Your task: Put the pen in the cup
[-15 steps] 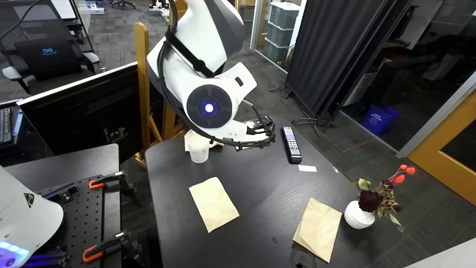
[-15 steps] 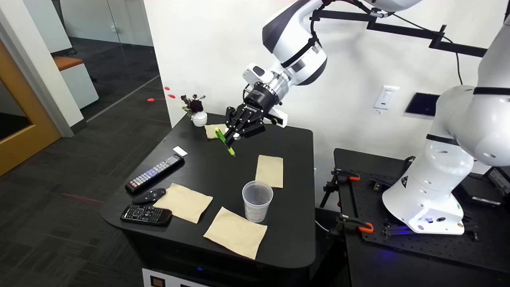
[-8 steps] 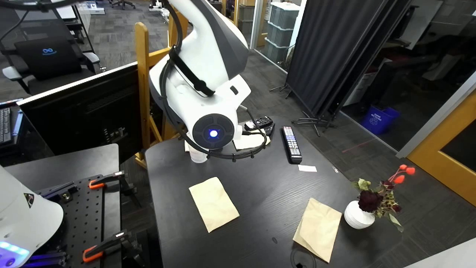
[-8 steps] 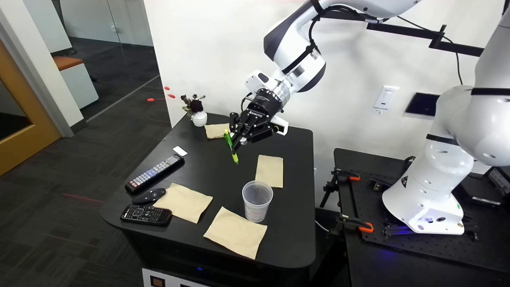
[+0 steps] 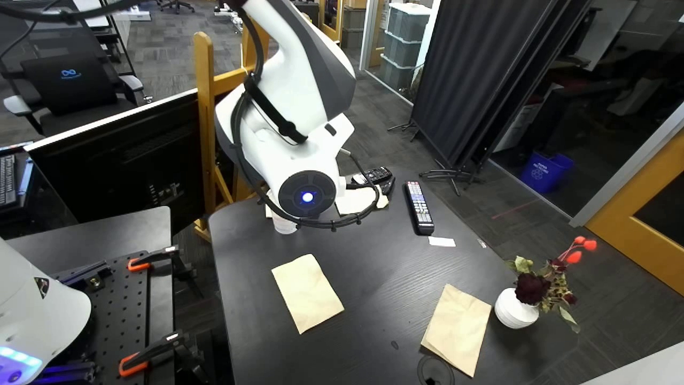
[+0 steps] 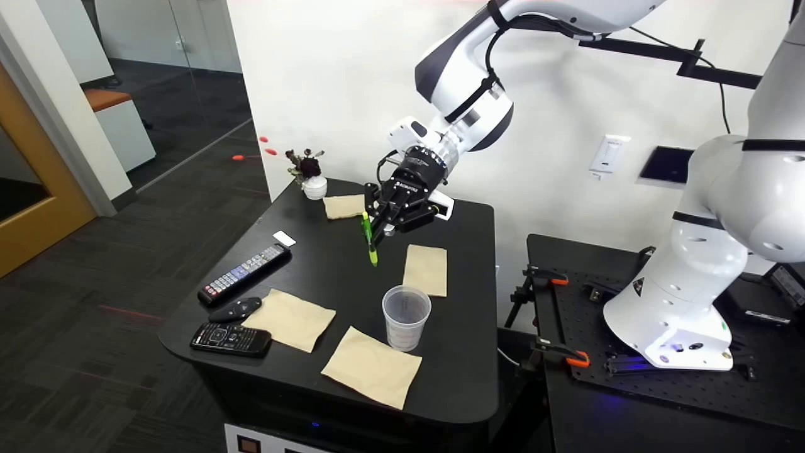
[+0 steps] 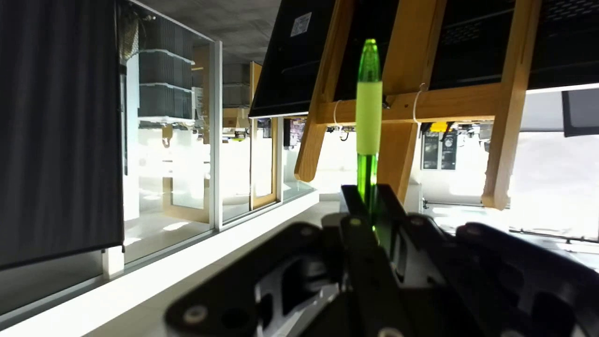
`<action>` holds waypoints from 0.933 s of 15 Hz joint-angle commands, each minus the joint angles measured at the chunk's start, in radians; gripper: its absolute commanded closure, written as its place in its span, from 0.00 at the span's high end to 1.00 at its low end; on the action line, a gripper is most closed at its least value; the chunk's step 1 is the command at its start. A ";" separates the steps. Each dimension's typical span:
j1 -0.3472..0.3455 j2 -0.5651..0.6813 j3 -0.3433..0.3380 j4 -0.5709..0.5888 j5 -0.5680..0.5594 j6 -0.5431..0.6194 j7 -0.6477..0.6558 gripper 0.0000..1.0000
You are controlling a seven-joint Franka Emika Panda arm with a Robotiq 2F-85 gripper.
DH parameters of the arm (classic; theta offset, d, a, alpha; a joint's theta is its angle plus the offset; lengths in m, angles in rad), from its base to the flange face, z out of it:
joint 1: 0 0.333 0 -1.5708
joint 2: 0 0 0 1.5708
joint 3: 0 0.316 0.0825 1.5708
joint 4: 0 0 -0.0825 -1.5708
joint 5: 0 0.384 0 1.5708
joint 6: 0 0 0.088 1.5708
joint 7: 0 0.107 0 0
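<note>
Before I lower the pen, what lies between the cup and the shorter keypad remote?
In an exterior view, a tan paper nearer the cup, a second paper nearer the remote.

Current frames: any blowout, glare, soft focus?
Wrist view: background blown out white behind the brown wooden easel; slim bright green pen looks sharp, black jointed linkages soft. In an exterior view: round blue joint light glares white. In an exterior view: soft shadows on the plain white wall.

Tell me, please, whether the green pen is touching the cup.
Apart: in an exterior view, dark tabletop shows between the lower tip of the green pen and the rim of the cup.
</note>
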 commanded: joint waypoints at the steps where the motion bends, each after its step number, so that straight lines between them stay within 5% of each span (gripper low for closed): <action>1: -0.005 0.006 -0.019 -0.020 -0.007 -0.107 -0.071 0.03; 14: -0.008 0.081 -0.070 -0.061 -0.107 -0.114 -0.082 0.03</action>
